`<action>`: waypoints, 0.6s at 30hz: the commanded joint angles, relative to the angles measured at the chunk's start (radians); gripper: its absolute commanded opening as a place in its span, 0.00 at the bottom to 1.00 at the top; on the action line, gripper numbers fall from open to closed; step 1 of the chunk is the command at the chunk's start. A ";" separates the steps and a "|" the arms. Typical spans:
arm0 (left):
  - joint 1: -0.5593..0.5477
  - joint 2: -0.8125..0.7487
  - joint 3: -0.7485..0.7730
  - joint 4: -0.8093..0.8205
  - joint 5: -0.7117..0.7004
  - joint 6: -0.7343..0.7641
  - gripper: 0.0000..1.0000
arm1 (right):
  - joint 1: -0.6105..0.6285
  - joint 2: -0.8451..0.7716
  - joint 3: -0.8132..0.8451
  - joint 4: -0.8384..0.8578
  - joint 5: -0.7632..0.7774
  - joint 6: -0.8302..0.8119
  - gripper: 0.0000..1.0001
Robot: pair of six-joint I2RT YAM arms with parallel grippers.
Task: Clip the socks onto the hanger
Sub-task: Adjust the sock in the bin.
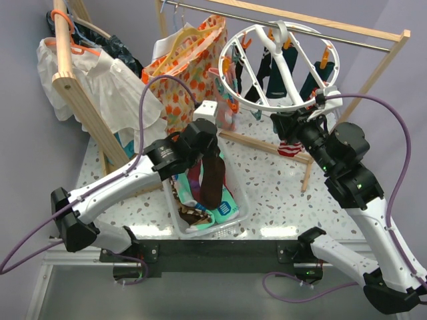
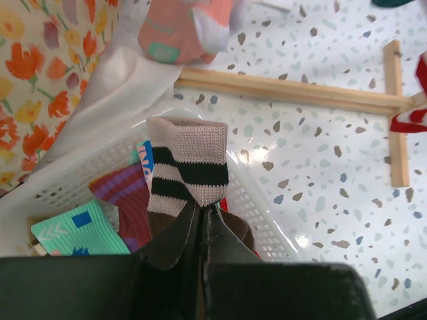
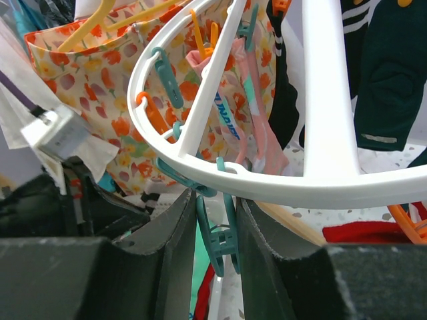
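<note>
**Brown sock pinched over the basket, right jaws on a teal clip**

On my left wrist feed the left gripper (image 2: 203, 212) has its jaws pressed together on the brown sock (image 2: 188, 160). They pinch it just below the cream-and-dark striped cuff, which stands up past the fingertips. From the top camera the rest of that sock hangs straight down from the gripper into the basket (image 2: 63, 190). Below it in the basket I can see a teal sock (image 2: 79, 232) and a few more patterned ones.

The hanger (image 3: 313, 190) hangs from the rail at the back right of the table (image 2: 320, 167). Several dark socks (image 1: 287, 72) and a pink sock (image 3: 257, 127) are already clipped to it. A red striped sock (image 1: 288, 148) dangles under its near edge.

The right gripper (image 3: 217, 203) sits right under the near rim of the ring. Its jaws are closed in on a teal clip (image 3: 215, 241) that hangs from the rim. The clip fills the gap between the two fingers, with one finger against each side. No sock is in that clip.

A floral bag (image 1: 190, 63) hangs on the rail to the left of the ring.
</note>
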 commanded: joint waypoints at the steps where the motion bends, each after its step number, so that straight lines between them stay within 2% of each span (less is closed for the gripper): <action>1: 0.001 -0.088 0.092 0.036 -0.019 0.096 0.00 | 0.002 -0.003 0.030 -0.034 0.005 -0.010 0.00; 9: 0.001 -0.120 0.172 0.075 0.021 0.158 0.00 | 0.003 -0.001 0.034 -0.029 0.002 -0.005 0.00; 13: 0.001 -0.129 0.115 0.066 0.035 0.112 0.00 | 0.002 -0.006 0.033 -0.029 0.005 -0.003 0.00; 18: 0.003 -0.129 0.003 0.035 0.126 0.032 0.01 | 0.002 -0.014 0.030 -0.031 0.011 -0.010 0.00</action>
